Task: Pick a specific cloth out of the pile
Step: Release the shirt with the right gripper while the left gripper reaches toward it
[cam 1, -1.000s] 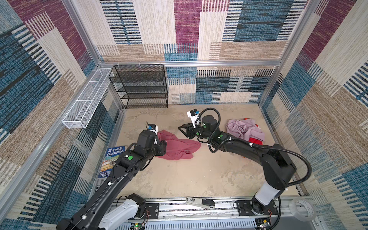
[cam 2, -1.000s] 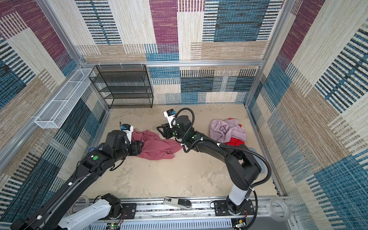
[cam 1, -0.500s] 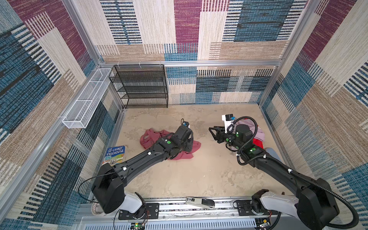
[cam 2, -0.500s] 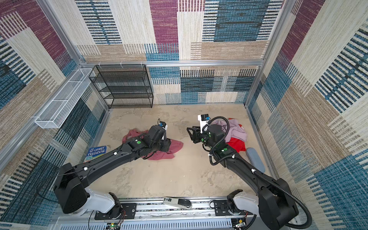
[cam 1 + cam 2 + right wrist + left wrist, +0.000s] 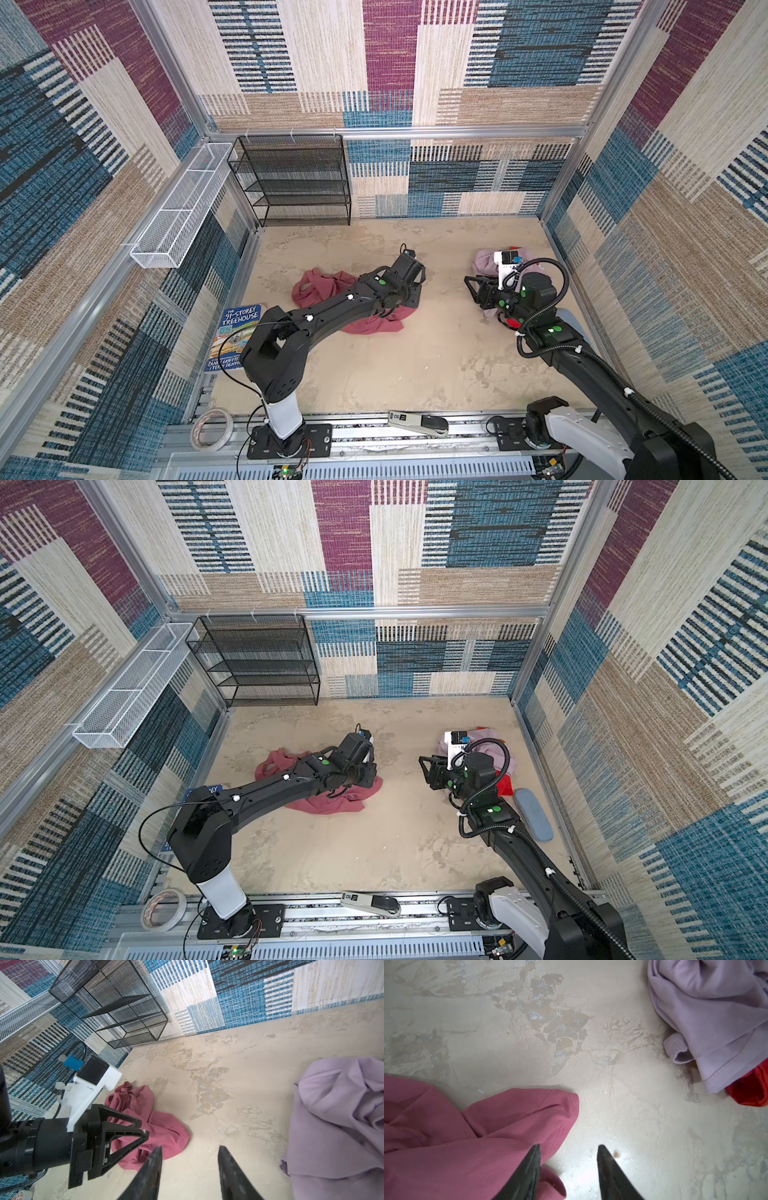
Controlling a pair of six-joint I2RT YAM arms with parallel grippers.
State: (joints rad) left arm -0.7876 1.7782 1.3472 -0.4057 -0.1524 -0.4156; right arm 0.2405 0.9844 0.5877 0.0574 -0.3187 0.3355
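ribbed, soft dusty rose cloth (image 5: 446,1126) crumpled in rounded folds on the mottled, plaster-like beige table (image 5: 508,1043), well apart from the pile (image 5: 716,1022) of smooth lilac and bright red fabric. left jaws parted and empty, one tapered black tip at the cloth's edge, gap over bare table. right jaws parted, grasping nothing, near the pile, pointed toward the cloth.

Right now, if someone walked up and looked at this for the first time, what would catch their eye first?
The dusty rose cloth lies spread alone on the sandy table left of centre, with the left gripper open at its edge. Near the right wall the pale lilac cloth sits bunched on a bright red cloth, the right gripper open beside them. Loud patchwork walls surround everything.
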